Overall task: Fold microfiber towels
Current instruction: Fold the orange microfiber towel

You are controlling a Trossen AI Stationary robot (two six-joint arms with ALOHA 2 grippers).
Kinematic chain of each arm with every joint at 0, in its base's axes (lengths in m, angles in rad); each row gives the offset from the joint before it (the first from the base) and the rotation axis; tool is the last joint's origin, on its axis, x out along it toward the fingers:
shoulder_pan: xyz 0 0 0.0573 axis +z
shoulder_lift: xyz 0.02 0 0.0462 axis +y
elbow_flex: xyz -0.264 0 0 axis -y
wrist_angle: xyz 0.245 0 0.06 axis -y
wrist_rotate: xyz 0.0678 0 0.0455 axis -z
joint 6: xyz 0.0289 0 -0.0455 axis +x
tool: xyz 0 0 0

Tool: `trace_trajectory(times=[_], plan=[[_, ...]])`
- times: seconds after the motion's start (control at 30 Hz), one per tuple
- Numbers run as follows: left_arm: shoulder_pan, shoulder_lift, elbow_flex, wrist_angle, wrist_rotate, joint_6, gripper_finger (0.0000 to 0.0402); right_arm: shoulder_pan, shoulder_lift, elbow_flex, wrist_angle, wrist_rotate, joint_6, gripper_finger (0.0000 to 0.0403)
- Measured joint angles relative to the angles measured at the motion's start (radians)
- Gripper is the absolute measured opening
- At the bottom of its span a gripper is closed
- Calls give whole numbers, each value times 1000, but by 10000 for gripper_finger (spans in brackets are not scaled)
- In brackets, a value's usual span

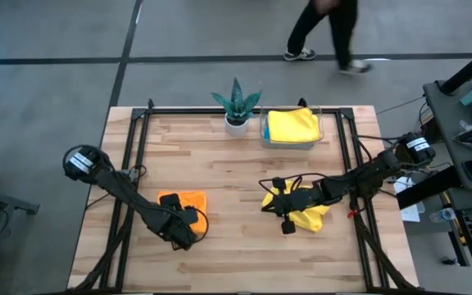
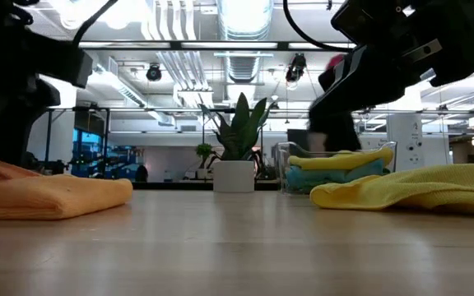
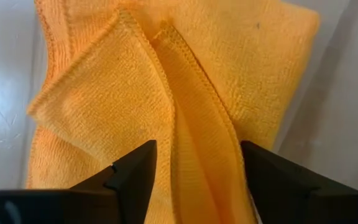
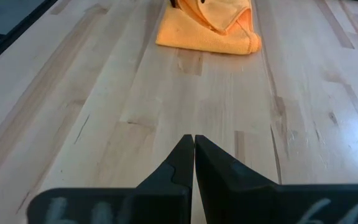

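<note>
Near left on the worktop (image 1: 236,156), left tool (image 1: 183,232) spread astride the folded orange towel (image 1: 182,201); right tool (image 1: 273,197) pressed together, empty, over the yellow towel (image 1: 308,217).

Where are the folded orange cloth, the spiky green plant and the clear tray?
Folded orange microfiber cloth (image 1: 188,200): high view, its flat top.
Spiky green potted plant (image 1: 237,102): high view, its leaves.
Clear plastic tray (image 1: 317,133): high view, its right rim.

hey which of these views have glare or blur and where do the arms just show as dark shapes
Low view: ceiling lights glare, and the arms overhead are dark silhouettes against them. Left wrist view: the left gripper is blurred, the orange towel sharp, with pale glare on the table beside it. High view: even light, and a person blurred mid-step.
</note>
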Motion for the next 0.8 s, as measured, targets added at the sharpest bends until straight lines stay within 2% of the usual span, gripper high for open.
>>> trace_trajectory(times=[0.17,0.43,0.67,0.8], plan=[[0,15,0,-1,4,-1,156,0,0,-4,8,0,0,9],[0,11,11,-1,12,-8,13,0,0,-4,8,0,1,9],[0,11,15,-7,45,-73,23,0,0,-5,7,0,1,9],[0,9,15,-56,56,-129,10,0,0,-5,7,0,1,9]])
